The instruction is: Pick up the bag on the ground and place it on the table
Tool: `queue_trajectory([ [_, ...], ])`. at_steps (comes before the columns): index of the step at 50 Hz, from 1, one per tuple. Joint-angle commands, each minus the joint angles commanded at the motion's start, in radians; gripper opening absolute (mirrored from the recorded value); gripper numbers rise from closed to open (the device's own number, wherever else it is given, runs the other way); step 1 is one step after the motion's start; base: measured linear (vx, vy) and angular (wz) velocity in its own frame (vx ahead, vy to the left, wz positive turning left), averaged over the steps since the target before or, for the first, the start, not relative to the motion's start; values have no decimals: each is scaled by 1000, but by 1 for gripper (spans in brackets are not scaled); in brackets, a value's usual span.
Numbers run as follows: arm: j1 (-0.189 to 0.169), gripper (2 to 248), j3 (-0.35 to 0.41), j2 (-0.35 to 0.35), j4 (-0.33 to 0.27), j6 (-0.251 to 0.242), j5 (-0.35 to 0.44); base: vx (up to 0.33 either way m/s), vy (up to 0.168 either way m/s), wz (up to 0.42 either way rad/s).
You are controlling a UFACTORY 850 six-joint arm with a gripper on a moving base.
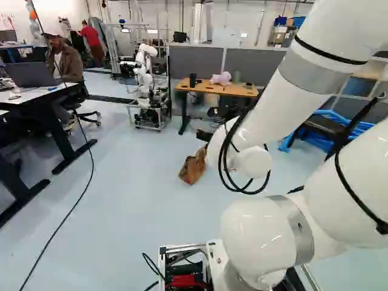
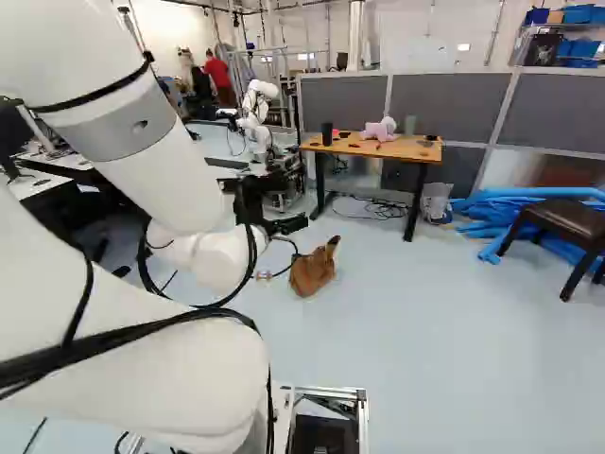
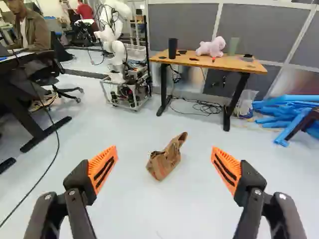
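In the right base view my gripper [image 2: 286, 225] is partly hidden behind the arm's wrist. The wrist view shows the gripper [image 3: 164, 162] open, its two orange pads wide apart with nothing held. Ahead of it, between the lines of the fingers, a crumpled brown paper bag [image 3: 166, 160] rests on the floor, leaning with its narrow top bent to one side. The same bag [image 1: 193, 168] appears beside the arm in the left base view, and the bag [image 2: 313, 271] is close to the gripper in the right base view. Farther back stands the wooden-topped table [image 3: 199, 60].
On the table are a black cup [image 3: 172, 48], a pink plush toy [image 3: 211, 47] and small items. Cables [image 3: 204, 106] lie under it. Another robot [image 3: 119, 59] stands left of the table, blue tubes [image 2: 492, 222] and a dark chair [image 2: 558, 222] to its right. A seated person is far left.
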Motion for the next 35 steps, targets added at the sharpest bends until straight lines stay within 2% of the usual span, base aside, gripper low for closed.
queue_trajectory([
  [35,0,247,0,0,0,0,0,0,0,0],
])
